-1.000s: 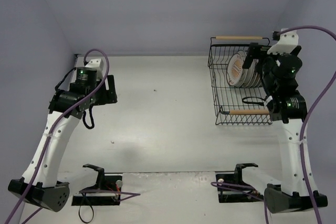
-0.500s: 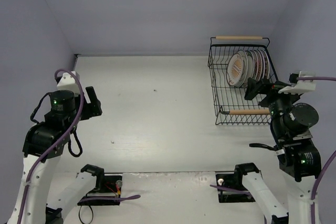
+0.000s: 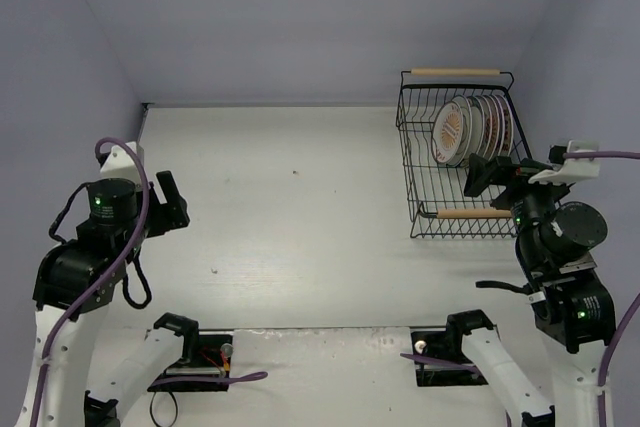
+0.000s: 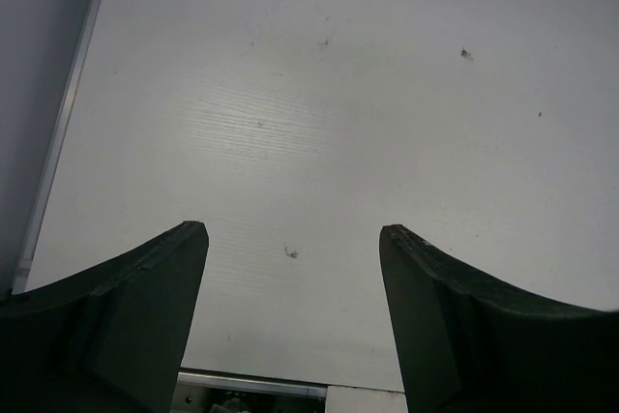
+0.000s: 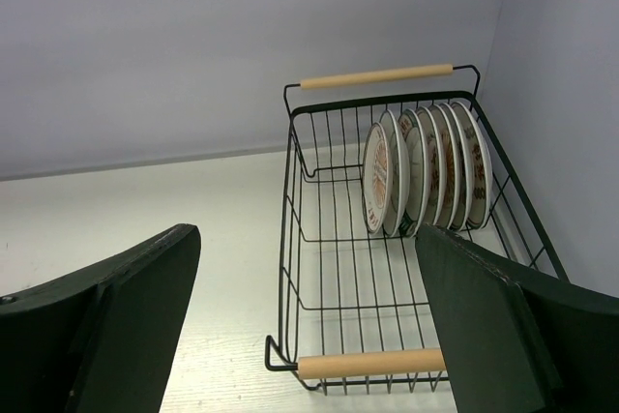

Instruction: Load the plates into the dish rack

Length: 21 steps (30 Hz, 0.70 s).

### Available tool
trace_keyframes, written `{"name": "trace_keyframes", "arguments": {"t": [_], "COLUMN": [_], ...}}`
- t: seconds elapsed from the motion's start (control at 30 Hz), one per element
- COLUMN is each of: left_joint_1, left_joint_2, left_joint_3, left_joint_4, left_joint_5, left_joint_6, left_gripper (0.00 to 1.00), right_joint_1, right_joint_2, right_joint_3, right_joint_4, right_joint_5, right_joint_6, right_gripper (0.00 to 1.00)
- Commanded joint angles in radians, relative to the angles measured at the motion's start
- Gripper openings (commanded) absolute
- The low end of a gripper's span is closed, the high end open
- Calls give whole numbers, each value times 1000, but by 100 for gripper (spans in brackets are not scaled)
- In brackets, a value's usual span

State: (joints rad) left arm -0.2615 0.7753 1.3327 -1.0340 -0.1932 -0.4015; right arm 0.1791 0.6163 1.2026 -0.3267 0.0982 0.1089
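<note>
So, over on the left, the left gripper [image 4: 293, 236] hangs above the white table [image 3: 300, 237], jaws spread wide apart with nothing between them. Way over on the right, the right gripper [image 5: 308, 231] is wide open too and empty, just by the near end of the dish rack [image 3: 455, 72]. The plates [image 3: 468, 132] stand on edge in a row at the rack's far end.
</note>
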Motion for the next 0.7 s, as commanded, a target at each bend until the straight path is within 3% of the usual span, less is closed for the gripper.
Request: {"name": "trace_keyframes", "arguments": {"t": [0.0, 0.67], "left_joint_1": [1, -1], "left_joint_2": [10, -18], "left_joint_3": [68, 111], "left_joint_4": [6, -23], "left_joint_5": [-25, -49], "left_joint_6": [-10, 9], "left_gripper": [72, 72], "right_joint_1": [11, 22], "right_joint_2": [-6, -29], "right_joint_3": [31, 60], "right_joint_4": [58, 44], "right_joint_5": [28, 26], "right_joint_6": [-9, -28], "right_gripper": [100, 100]}}
